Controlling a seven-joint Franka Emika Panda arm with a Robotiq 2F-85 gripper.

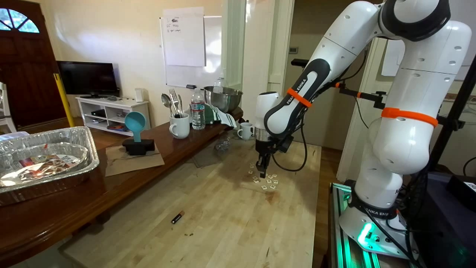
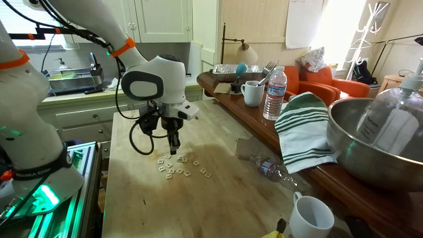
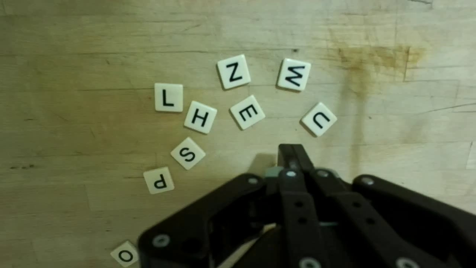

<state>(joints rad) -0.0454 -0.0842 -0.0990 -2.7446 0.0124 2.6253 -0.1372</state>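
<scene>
Pincer (image 3: pixel 294 155) low over letter tiles (image 3: pixel 247 112) on counter (image 2: pixel 198 208), narrow, apparently holding nothing, though view underneath blocked. Likely lining-up; picking tile calls for widening first.

Daylight is uneven in both exterior views. In an exterior view the far-right window (image 2: pixel 335 33) burns out to white, and the worktop (image 2: pixel 198 205) carries a broad, soft-edged shadow. Glare whitens patches of the far whiteboard (image 1: pixel 213 56), and the foil tray (image 1: pixel 91 149) at left glints. The base (image 2: pixel 61 180) glows green, tinting the metal rails (image 2: pixel 82 180) beside it. Distortion leans the far-left door (image 1: pixel 22 59). The wrist view is dimmer, with a yellow-green cast: letter tiles (image 3: pixel 248 112) look crisp, while the near end effector (image 3: pixel 295 158) is dark and out of focus, a shadow just left of its tip.
</scene>
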